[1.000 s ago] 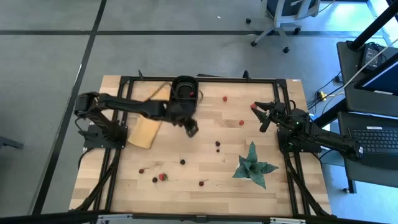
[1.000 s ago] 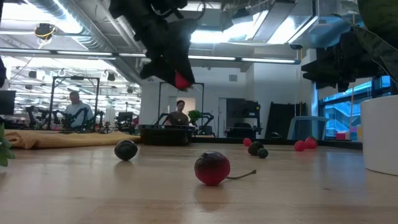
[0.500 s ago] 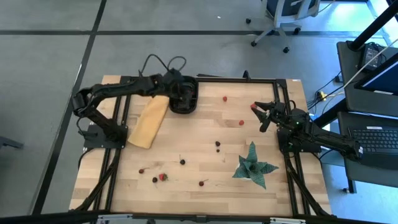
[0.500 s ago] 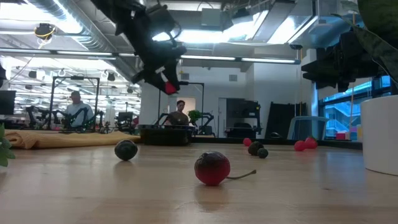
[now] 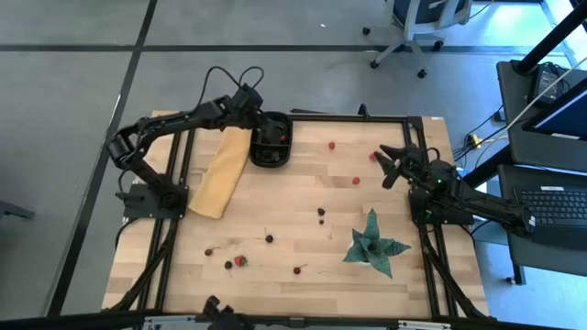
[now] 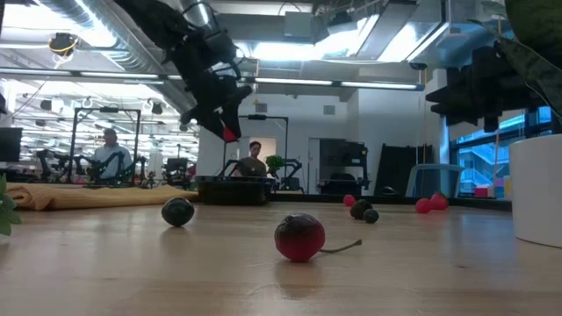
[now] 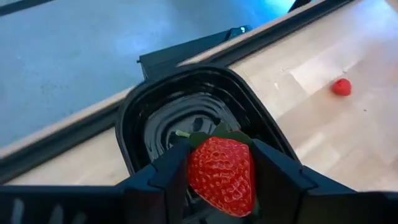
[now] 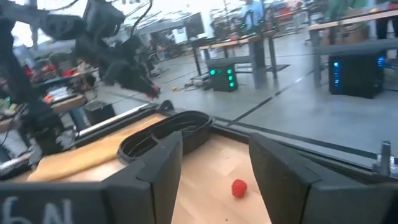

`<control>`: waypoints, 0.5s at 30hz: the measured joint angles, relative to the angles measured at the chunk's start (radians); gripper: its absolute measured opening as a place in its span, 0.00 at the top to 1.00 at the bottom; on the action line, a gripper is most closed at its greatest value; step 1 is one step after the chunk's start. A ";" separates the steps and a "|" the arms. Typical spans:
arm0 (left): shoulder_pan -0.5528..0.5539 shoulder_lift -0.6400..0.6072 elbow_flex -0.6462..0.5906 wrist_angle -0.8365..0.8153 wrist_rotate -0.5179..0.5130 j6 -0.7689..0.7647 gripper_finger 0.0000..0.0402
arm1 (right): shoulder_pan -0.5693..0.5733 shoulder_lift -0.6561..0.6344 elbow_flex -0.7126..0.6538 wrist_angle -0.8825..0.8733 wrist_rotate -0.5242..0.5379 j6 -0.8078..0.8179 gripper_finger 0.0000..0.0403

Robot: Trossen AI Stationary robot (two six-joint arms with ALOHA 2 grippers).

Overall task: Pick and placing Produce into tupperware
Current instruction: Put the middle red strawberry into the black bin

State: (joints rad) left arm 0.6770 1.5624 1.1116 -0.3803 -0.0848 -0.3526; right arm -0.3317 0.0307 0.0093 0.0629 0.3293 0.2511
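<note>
My left gripper is shut on a red strawberry and hovers over the black tub at the table's far edge. In the high view the left gripper covers part of the tub. In the low view the strawberry shows high above the table. My right gripper waits open near the right edge, with a small red fruit ahead of it. Loose strawberries and dark berries lie on the table. My left gripper pinches the strawberry by its two sides between both fingers, its green cap toward the tub. The fingers slant down from the table's left. The fruit is lifted clear, above the tub's hollow.
A folded tan cloth lies left of the tub. A green spiky plant in a white pot stands toward the near right. More fruit lies near the near edge: a strawberry and dark berries. People sit in the room beyond.
My left gripper has carried the strawberry from the table's middle toward the far edge and slightly left, ending over the tub. It has stayed shut on the fruit. In the low view the fruit has sunk lower and receded.
</note>
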 joint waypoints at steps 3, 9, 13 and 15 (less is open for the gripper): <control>0.008 0.042 0.000 0.012 0.004 0.034 0.62 | 0.000 0.000 0.000 0.001 0.017 0.011 0.53; 0.017 0.130 0.000 0.035 0.046 0.095 0.62 | 0.000 0.000 0.000 0.001 0.018 0.008 0.53; 0.017 0.175 0.000 0.038 0.053 0.108 0.62 | 0.000 0.000 0.000 0.001 0.018 0.033 0.53; 0.016 0.199 0.000 0.040 0.054 0.127 0.62 | 0.000 0.000 0.000 0.001 0.018 0.042 0.53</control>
State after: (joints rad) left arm 0.6934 1.7609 1.1114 -0.3400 -0.0308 -0.2253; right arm -0.3316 0.0307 0.0093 0.0635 0.3474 0.2928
